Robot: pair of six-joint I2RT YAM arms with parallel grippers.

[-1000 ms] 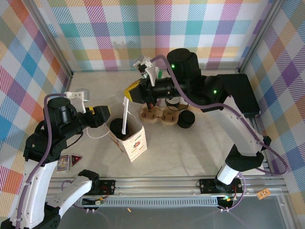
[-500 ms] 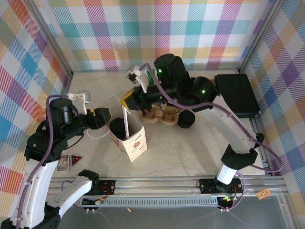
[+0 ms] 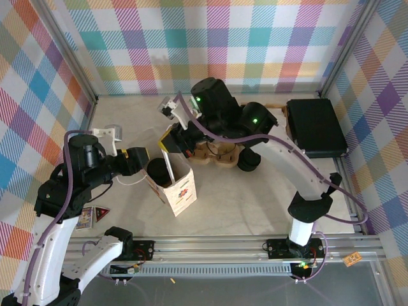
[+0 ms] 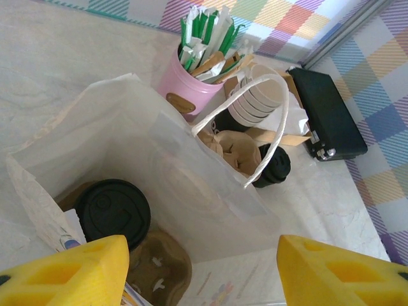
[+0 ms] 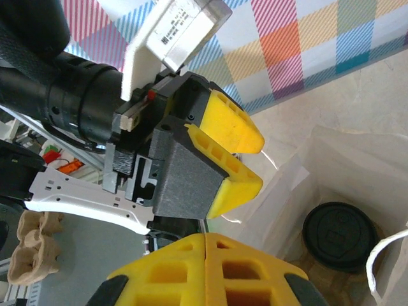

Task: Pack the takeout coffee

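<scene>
The takeout coffee (image 4: 113, 213) is a cup with a round black lid. It stands in a brown pulp carrier at the bottom of the open white paper bag (image 3: 177, 189). The coffee lid (image 5: 338, 236) lies below and to the right of my shut right gripper (image 5: 207, 268). That right gripper (image 3: 171, 141) hovers over the bag's far rim with nothing between its fingers. My left gripper (image 4: 204, 280) is open at the bag's left side, its yellow fingers (image 4: 64, 274) wide apart over the mouth. From the right wrist, the left gripper (image 5: 260, 162) sits just outside the bag wall.
Behind the bag stand a pink cup of stirrers (image 4: 191, 89), a stack of cream cups (image 4: 261, 95), an empty pulp carrier (image 3: 213, 153) and a low stack of black lids (image 3: 248, 159). A black case (image 3: 315, 127) lies at the back right. One bag handle (image 4: 274, 127) arches up.
My right arm has swung left and lowered its shut gripper toward the bag's far rim. The left gripper and the bag have barely moved.
</scene>
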